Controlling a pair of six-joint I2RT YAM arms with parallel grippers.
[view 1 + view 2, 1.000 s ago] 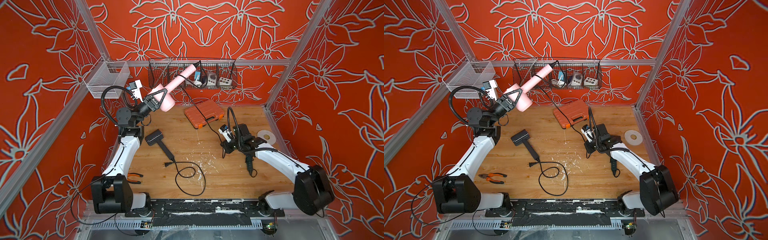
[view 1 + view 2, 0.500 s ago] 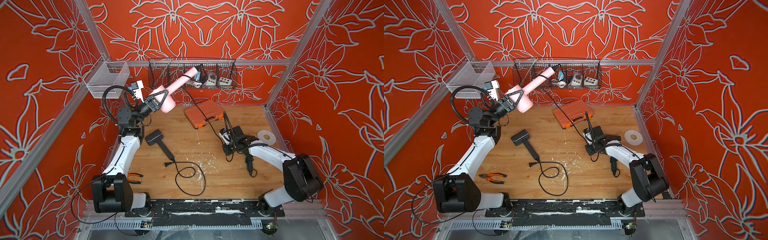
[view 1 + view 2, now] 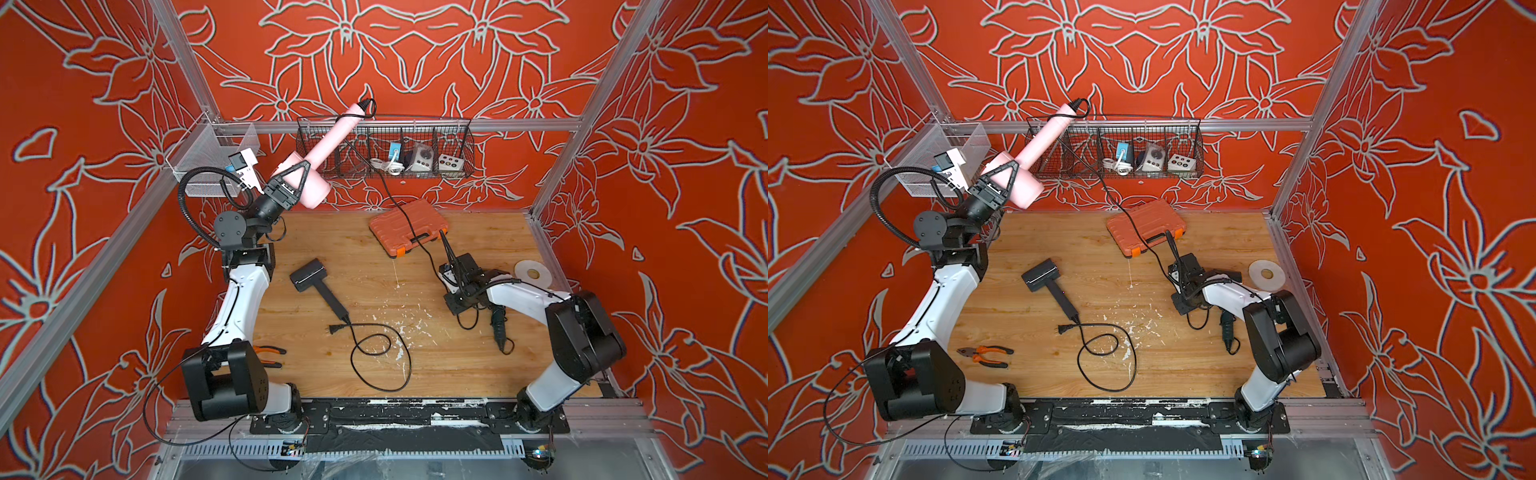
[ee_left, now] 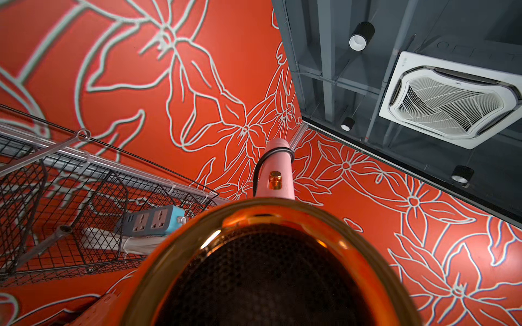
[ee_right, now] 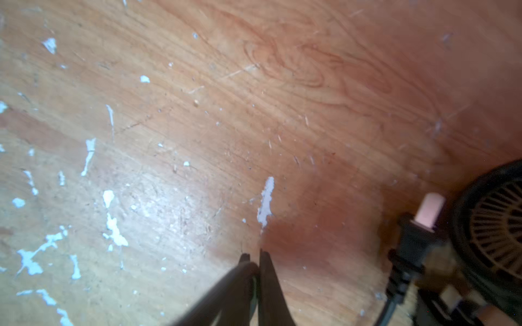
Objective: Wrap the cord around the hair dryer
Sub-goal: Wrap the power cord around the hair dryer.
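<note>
My left gripper (image 3: 301, 176) is shut on the barrel of the pink hair dryer (image 3: 328, 141), holding it high at the back left. The handle slants up past the basket rim. In the left wrist view the barrel's mesh end (image 4: 268, 276) fills the foreground and hides the fingers, and the black cord (image 4: 261, 162) loops once round the handle end. The cord (image 3: 399, 208) drops from there over the orange case to my right gripper (image 3: 444, 236), which is shut on it low above the table (image 5: 254, 255). The plug (image 5: 409, 242) lies beside the right arm.
A black hair dryer (image 3: 309, 274) with its own looped cable (image 3: 374, 353) lies mid-table. An orange case (image 3: 409, 226) sits at the back and a tape roll (image 3: 532, 272) at the right. Pliers (image 3: 984, 355) lie front left. A wire basket (image 3: 457, 166) and a mesh bin (image 3: 208, 162) hang on the walls.
The left arm has tilted the dryer so its handle end rose from the basket's front to above the rim. The right arm's elbow drew in while its gripper stayed in nearly the same spot.
</note>
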